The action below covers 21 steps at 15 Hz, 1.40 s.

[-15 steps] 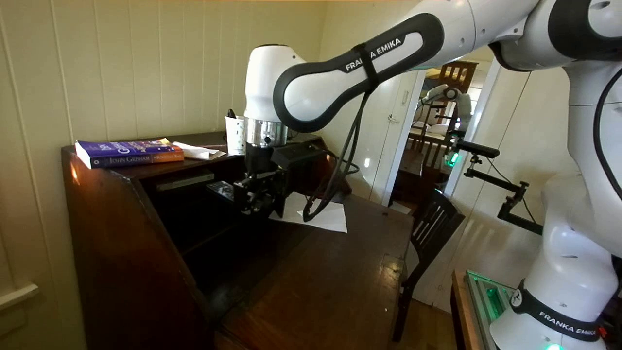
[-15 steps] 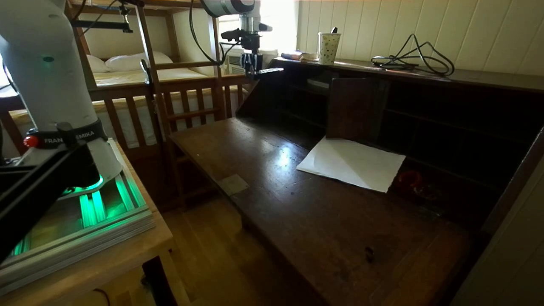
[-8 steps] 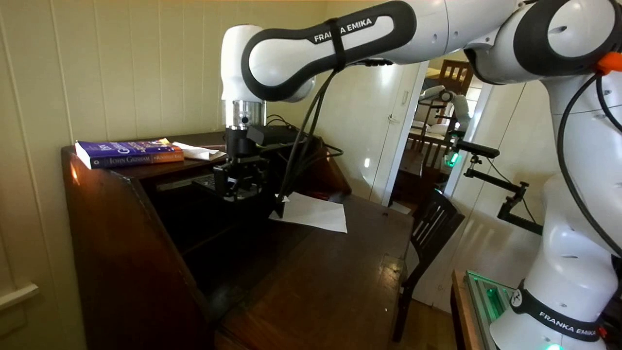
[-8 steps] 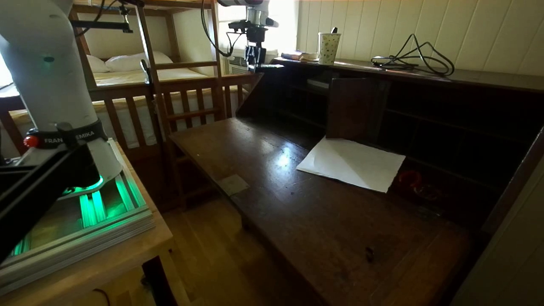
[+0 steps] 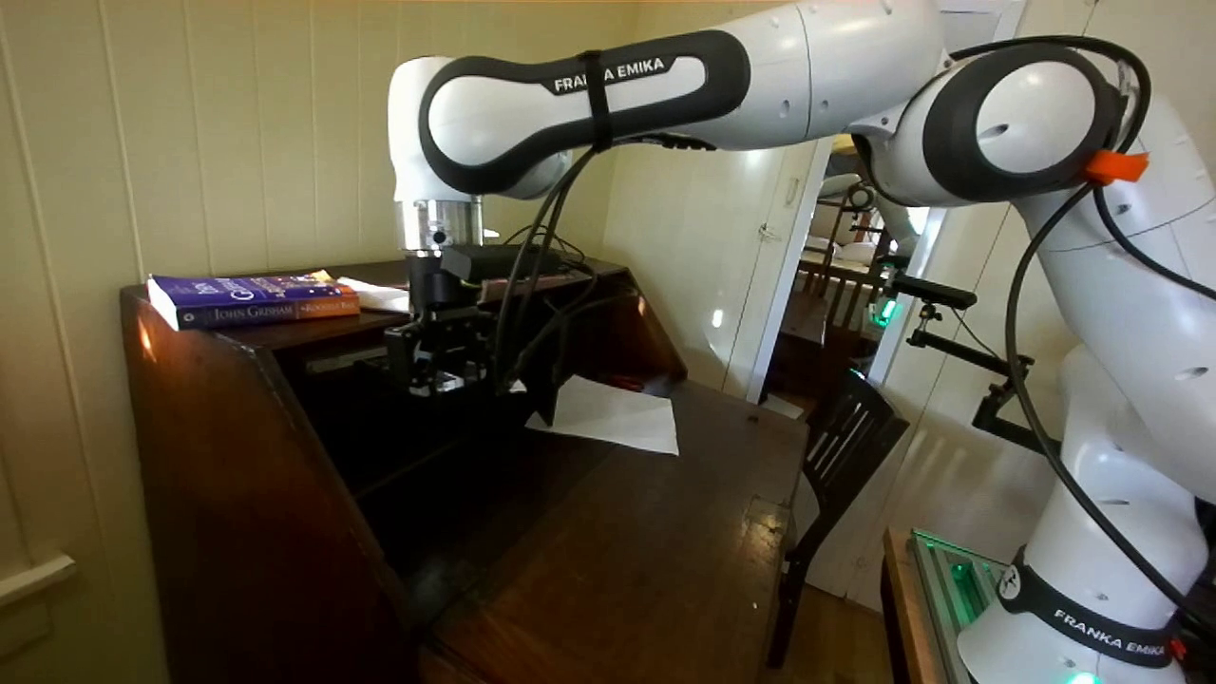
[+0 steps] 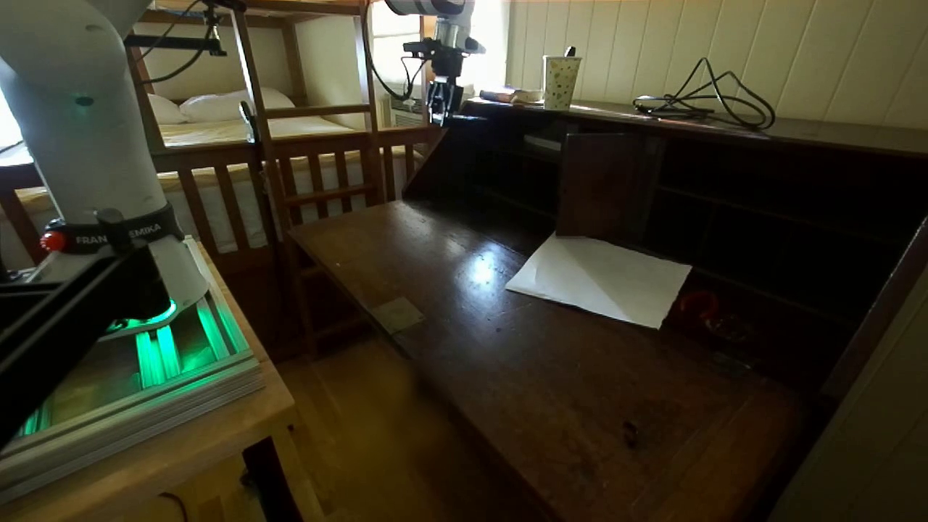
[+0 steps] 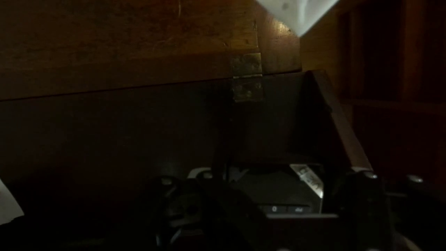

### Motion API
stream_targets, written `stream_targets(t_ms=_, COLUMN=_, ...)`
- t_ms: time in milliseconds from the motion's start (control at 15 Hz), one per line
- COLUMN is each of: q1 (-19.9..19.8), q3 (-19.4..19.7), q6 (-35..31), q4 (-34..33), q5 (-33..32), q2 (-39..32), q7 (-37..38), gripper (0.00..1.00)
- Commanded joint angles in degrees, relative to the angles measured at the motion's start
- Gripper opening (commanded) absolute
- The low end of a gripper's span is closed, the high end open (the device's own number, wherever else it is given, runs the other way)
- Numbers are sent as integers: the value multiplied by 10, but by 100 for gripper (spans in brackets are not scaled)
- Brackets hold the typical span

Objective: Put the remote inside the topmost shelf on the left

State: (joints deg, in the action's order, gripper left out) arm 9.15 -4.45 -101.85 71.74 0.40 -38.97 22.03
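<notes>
My gripper [image 5: 439, 375] is shut on the remote, a flat black slab. In the wrist view the remote [image 7: 268, 190] lies flat between the two fingers [image 7: 289, 195], with a few buttons showing. Its far part goes out of sight behind a dark straight edge with a pale rim. In an exterior view the remote [image 6: 470, 118] sticks out from the gripper [image 6: 444, 109] at the desk's upper front. The topmost shelf [image 5: 318, 378] is a dark shallow recess just under the desk top, beside the gripper. I cannot tell how far the remote reaches into it.
A pale flat thing [image 6: 542, 143] lies in the topmost recess. A blue book [image 5: 252, 299] lies on the desk top, with a cup [image 6: 561, 83] and a coiled cable [image 6: 703, 101]. A wooden panel [image 6: 598, 185] stands mid-desk. White paper [image 6: 602, 279] lies on the writing surface.
My gripper has moved, with the remote held, toward the desk's upper recess: leftward in an exterior view, slightly rightward in an exterior view. Less of the remote shows now.
</notes>
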Motion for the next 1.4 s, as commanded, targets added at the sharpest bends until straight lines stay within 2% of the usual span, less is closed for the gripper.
stream_targets(t_ms=0, q1=9, q3=10, q6=-12, q4=9, q5=3, q2=6, q7=-13, gripper=36)
stream_targets(t_ms=267, q1=13, q3=9, q6=-39, q4=10, q5=-8, q2=8, q7=-49, gripper=36)
stream_targets(t_ms=600, q1=12, q3=17, q6=-49, q4=-4, q5=-7, q2=2, q7=-46, gripper=36)
stream_targets(t_ms=933, q1=17, q3=35, q6=-5, q4=-69, q5=-19, q2=-29, q7=-34, gripper=36)
stream_targets(t_ms=1333, q1=22, q3=38, q6=35, q4=-140, q5=-17, q2=-90, q7=-24, gripper=36)
